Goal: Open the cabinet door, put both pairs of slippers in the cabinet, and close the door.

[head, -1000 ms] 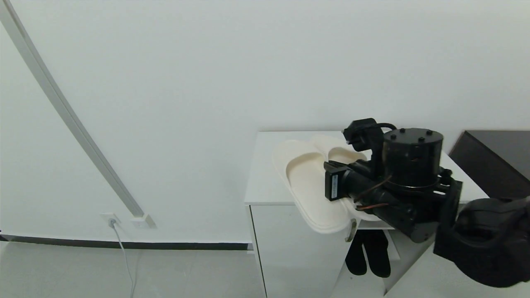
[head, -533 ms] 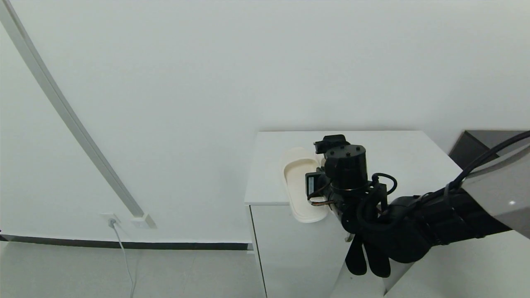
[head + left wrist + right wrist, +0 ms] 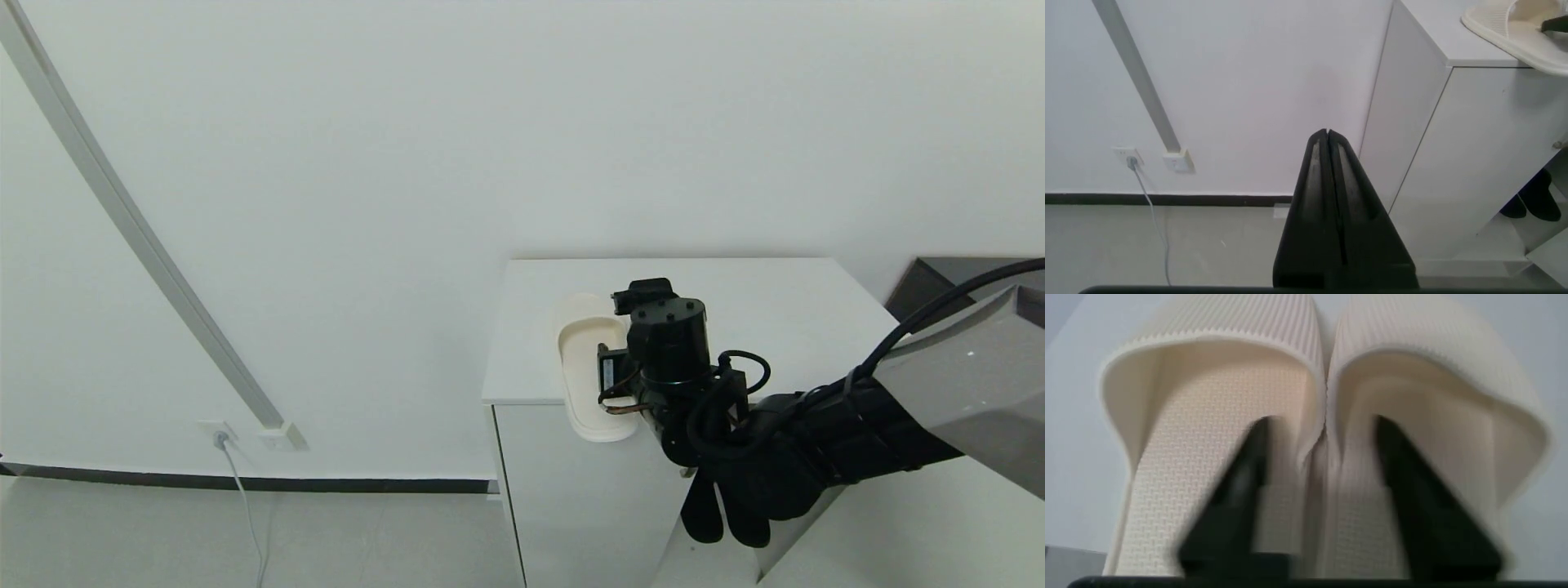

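Observation:
A pair of white slippers (image 3: pixel 584 359) sits side by side over the front edge of the white cabinet (image 3: pixel 775 302); the soles overhang it (image 3: pixel 1523 37). My right gripper (image 3: pixel 1319 437) has one finger (image 3: pixel 1245 478) in each slipper and is opening around the two adjoining inner walls. A black pair of slippers (image 3: pixel 725 510) stands upright inside the cabinet's open right compartment (image 3: pixel 1535 200). Its door (image 3: pixel 898 531) swings out toward me. My left gripper (image 3: pixel 1327 143) is shut and empty, low and to the left of the cabinet, facing the wall.
The cabinet's left door (image 3: pixel 580 490) is closed. A wall socket with a cable (image 3: pixel 216 433) and a slanted trunking strip (image 3: pixel 122 212) are on the wall at left. A dark piece of furniture (image 3: pixel 922 286) stands right of the cabinet.
One second ago the right arm held the white slippers a little higher over the cabinet's front edge. It has since carried them down onto the cabinet's front edge, then edged slightly left.

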